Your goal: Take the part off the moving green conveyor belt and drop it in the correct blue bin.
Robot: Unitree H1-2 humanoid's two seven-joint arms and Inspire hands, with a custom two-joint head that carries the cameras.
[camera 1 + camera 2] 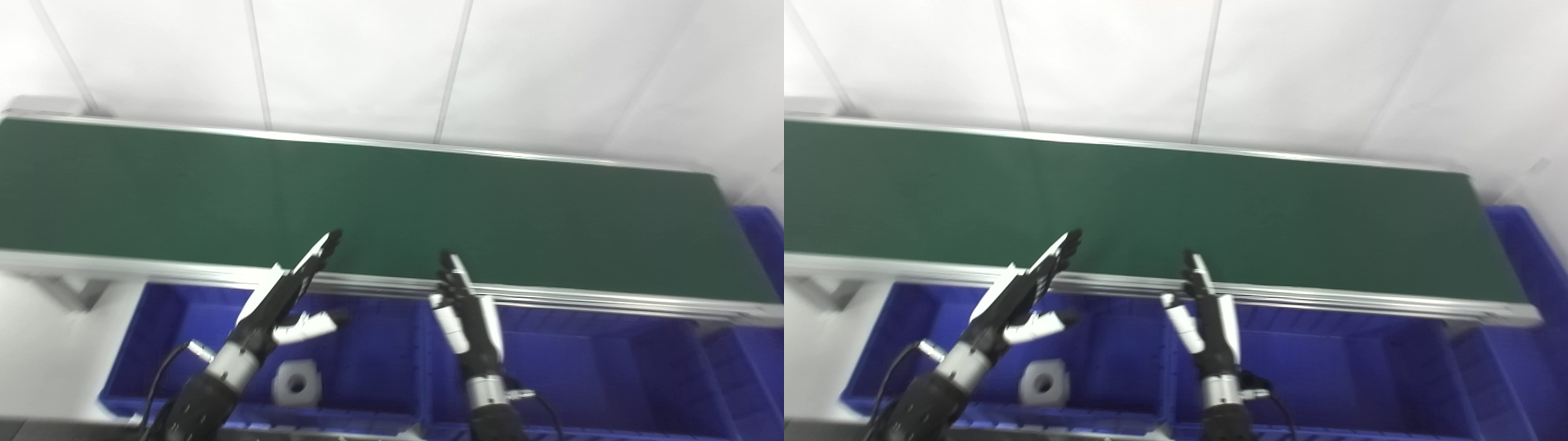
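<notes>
Above the bins, both the left hand and right hand wait open and empty; with the belt bare, each should hold until a part arrives.

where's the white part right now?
The white part lies in the left blue bin, near its front wall, just below the left hand; the conveyor belt carries nothing.

Bright, even light; whole picture softly blurred (white wall nearly washed out).

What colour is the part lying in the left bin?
White part, in the blue bin; clearest in the left eye view.
</notes>
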